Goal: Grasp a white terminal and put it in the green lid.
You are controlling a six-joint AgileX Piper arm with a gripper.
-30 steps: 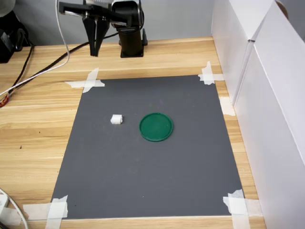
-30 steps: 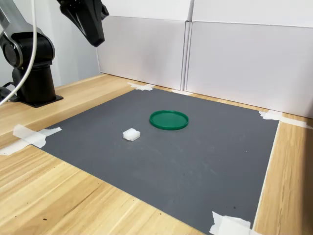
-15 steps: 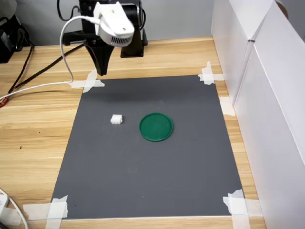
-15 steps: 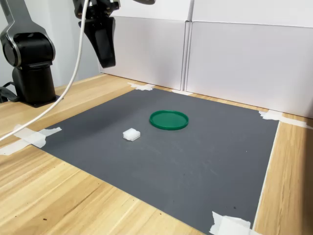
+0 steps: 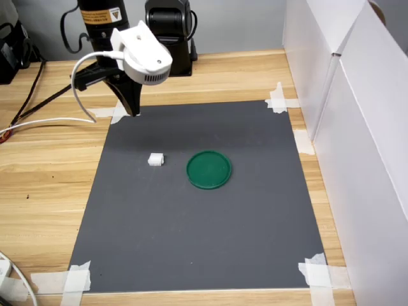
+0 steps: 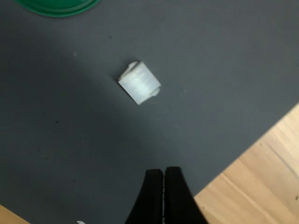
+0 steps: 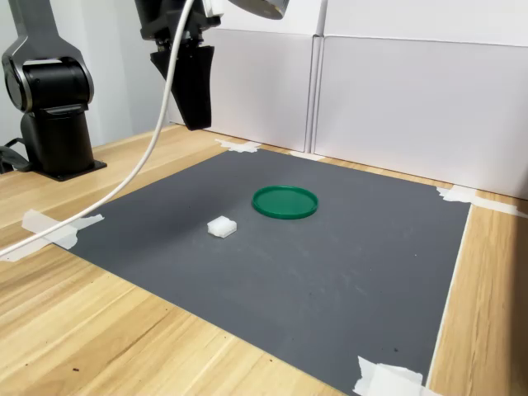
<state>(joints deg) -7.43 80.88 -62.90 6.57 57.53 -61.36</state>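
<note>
Since a second ago the gripper (image 5: 133, 108) has swung out from above the arm's base and come down toward the near-base edge of the grey mat (image 5: 255, 217); block and disc have not shifted. Jaws are pressed together, only a hairline seam between the fingertips (image 6: 154, 186) in the wrist view, and they hold nothing. Tip hangs well above the surface in the second exterior view, over the mat's edge where it meets the wooden table (image 5: 44, 178). White terminal (image 5: 156, 159) sits flat on the mat, apart from the gripper, toward the middle; in the wrist view it lies skewed to the finger seam, corners pointing roughly along it. Green lid (image 5: 209, 169) lies just beside the block on the first exterior view's right, separated by a clear gap, nothing in it. Step in hand, by my reading: approach, not yet grasp. To do it well: spread the jaws before descending, carry on until the block is centred beneath the seam, turn the wrist so the pads meet two flat faces rather than corners, then drop straight. Block is small and probably light; a glancing finger would likely skid it across the mat. White cable (image 5: 83, 64) trails off the wrist; worth watching for drag.
</note>
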